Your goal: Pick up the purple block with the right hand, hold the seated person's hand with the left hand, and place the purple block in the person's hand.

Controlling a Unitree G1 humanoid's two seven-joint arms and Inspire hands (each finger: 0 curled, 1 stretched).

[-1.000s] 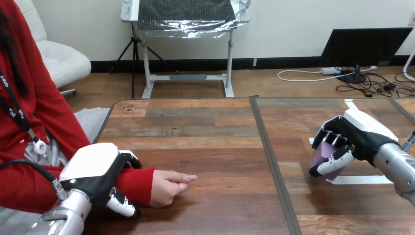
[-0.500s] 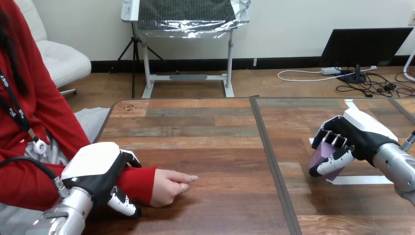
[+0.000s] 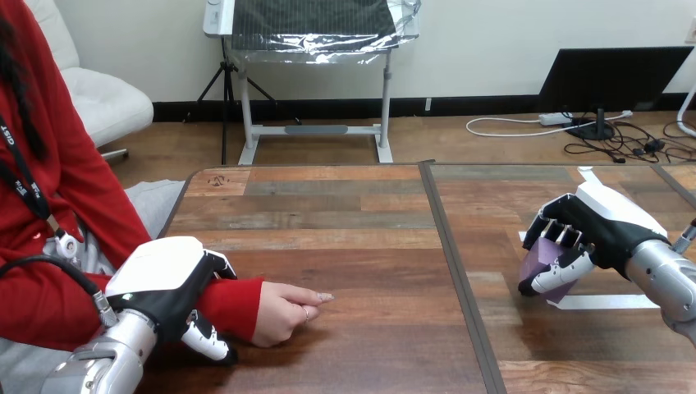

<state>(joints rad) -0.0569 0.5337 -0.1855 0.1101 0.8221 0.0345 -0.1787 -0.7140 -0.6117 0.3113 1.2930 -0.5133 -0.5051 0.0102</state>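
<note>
At the table's right side my right hand (image 3: 592, 230) is curled round the purple block (image 3: 544, 269), which sits low over the wood. The person's hand (image 3: 285, 313) rests knuckles-up on the table at the lower left, one finger pointing right. My left hand (image 3: 168, 287) wraps the red-sleeved wrist (image 3: 231, 304) just behind it, with fingers over the top and the thumb below. The two robot hands are far apart, with the table seam between them.
A dark seam (image 3: 460, 279) splits the wooden table into two panels. White tape strips (image 3: 606, 301) lie on the right panel under and beside my right hand. The person sits at the left edge.
The person's hand and my left hand have crept slightly toward the right. My right hand holds still with the block.
</note>
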